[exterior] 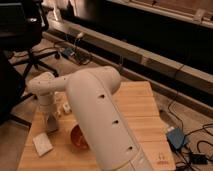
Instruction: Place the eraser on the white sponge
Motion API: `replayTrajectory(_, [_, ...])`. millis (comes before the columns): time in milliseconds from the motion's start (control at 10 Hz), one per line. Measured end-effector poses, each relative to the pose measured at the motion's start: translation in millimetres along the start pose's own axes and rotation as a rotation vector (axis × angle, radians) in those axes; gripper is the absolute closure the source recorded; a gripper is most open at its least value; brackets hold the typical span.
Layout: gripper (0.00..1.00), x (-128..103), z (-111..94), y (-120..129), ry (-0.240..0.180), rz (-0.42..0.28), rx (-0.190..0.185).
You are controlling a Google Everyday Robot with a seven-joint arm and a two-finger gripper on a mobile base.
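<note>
- Gripper (51,124) hung pointing down over the left part of the table, its tip close to the wood. Whether it was spread, pressed together or pinching something could not be told.
- White arm (100,115) filled the middle of the view and hid much of the table behind it.
- Wooden table (145,107) showed bare board toward 3 o'clock. Its left edge ran near the gripper's 9 o'clock, and its front edge lay past the sponge at 6 o'clock.
- Reddish bowl (76,137) sat near the gripper's 4 o'clock, partly hidden by the arm.
- White sponge (42,144) lay flat just beside the gripper at its 7 o'clock. Nothing lay on it, so the placing looked not yet done.
- Eraser could not be picked out; it may have been at the gripper's tip, though that was only a guess.
- What remained, as judged, was a short move toward 7 o'clock, staying inside the table's corner.
</note>
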Motion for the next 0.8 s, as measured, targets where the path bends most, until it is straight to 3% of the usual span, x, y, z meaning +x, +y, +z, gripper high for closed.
replayTrajectory(200, [1.0,27.1,-32.6,10.7,-0.033,-0.065,0.078])
replayTrajectory(400, [1.0,65.2,-49.0,35.0,-0.037,-0.161,0.122])
replayTrajectory(600, [1.0,94.3,-49.8,56.8,-0.033,-0.242,0.134])
replayTrajectory(800, [1.0,104.1,-43.6,77.6,-0.054,-0.307,0.127])
